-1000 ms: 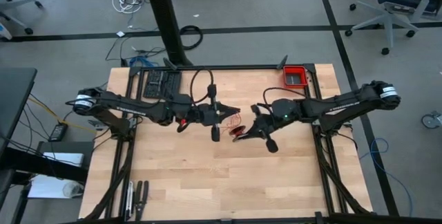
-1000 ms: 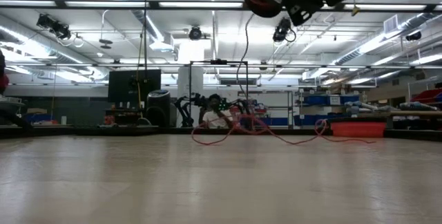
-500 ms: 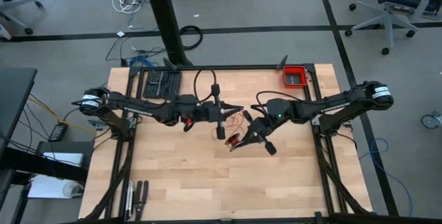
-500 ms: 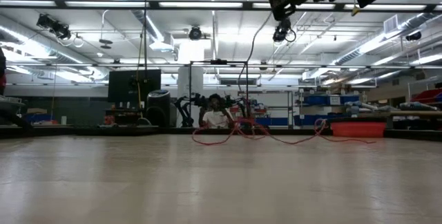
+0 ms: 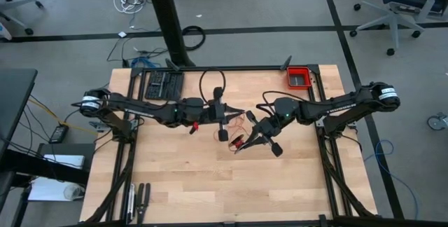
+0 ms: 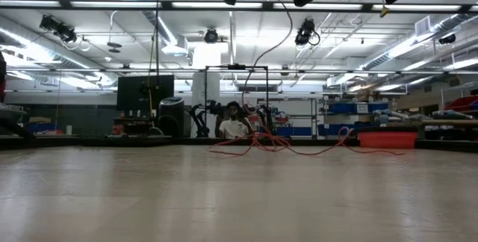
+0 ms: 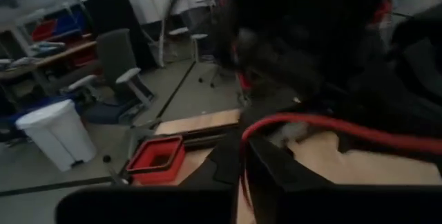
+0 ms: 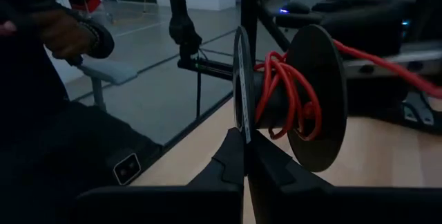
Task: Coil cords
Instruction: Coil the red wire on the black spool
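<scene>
One red cord [image 8: 286,92], two grippers over mid-table

I see my right gripper [image 5: 240,145] pressed together beside the spool [image 8: 304,99] carrying the cord; whether my left gripper [image 5: 241,111] is gripping, I cannot tell, since its fingers are a dark blur. Loose cord trails between the two grippers.

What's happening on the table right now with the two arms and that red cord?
Both arms meet over the middle of the table, working a thin red cord. The right gripper is shut and holds a dark spool with several turns of the cord wound on it. The left gripper faces it from the other side, with a strand running by it. Loose cord lies on the tabletop, so coiling isn't finished. A red bin sits at the far right corner.
</scene>
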